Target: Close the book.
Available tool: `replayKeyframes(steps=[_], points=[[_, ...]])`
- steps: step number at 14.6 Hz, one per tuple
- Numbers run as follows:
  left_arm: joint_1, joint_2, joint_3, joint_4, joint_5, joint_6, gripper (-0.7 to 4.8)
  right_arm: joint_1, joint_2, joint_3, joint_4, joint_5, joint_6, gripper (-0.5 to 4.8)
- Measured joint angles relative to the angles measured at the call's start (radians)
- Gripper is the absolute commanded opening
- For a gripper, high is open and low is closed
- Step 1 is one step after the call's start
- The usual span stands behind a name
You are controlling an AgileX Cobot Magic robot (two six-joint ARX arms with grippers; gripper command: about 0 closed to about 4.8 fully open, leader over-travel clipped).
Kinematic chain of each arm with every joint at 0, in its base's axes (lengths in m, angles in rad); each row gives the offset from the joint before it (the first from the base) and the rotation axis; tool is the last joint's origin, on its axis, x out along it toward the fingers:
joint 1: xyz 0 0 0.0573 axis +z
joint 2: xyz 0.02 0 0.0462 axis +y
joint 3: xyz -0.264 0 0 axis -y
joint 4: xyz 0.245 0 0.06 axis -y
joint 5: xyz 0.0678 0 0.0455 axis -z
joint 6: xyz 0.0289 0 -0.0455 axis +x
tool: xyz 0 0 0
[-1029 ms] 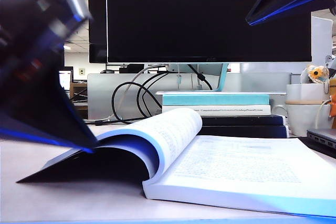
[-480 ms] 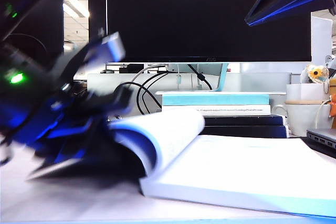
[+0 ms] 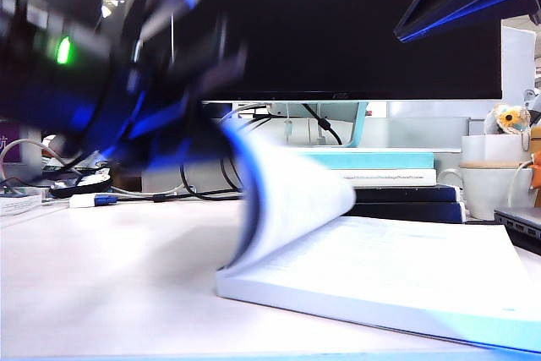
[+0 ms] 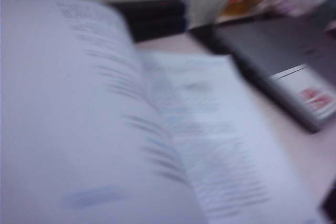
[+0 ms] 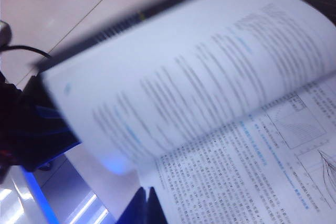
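The book [image 3: 372, 272] lies open on the desk [image 3: 101, 276] at the front, its right half flat. Its left cover and pages [image 3: 283, 196] stand raised and curl over toward the right. Behind that lifted part the blurred left gripper [image 3: 182, 137] touches it; I cannot tell how its jaws stand. The right gripper [image 5: 144, 208] hangs above the book with its fingers together, holding nothing. Farther back are stacked books [image 3: 380, 175], a mug [image 3: 494, 183] and the monitor [image 3: 338, 31]
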Motion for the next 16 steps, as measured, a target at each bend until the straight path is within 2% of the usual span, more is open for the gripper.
replayKeyframes(steps=[3,4,6,8,10,13,16], points=[[0.000,-0.039,0.075,-0.028,0.132,0.015,-0.06,0.000,0.002,0.000,0.000,0.000,0.002,-0.01],[0.001,-0.043,0.110,-0.083,0.206,0.017,-0.06,0.000,0.002,0.000,-0.004,0.000,0.011,-0.02],[0.002,-0.043,0.153,-0.151,0.294,0.023,-0.06,0.000,0.002,0.000,-0.047,0.005,0.019,-0.02],[0.014,-0.047,0.191,-0.229,0.298,0.068,-0.06,0.000,0.002,0.000,-0.068,0.067,0.020,-0.02],[0.094,-0.091,0.238,-0.389,0.298,0.093,-0.06,0.000,0.002,0.005,-0.076,0.139,0.020,-0.02],[0.212,-0.224,0.277,-0.531,0.298,0.105,-0.06,-0.001,0.002,0.006,-0.076,0.188,0.020,-0.02],[0.354,-0.388,0.356,-0.760,0.299,0.182,-0.06,-0.002,0.000,0.006,-0.074,0.266,0.020,-0.02]])
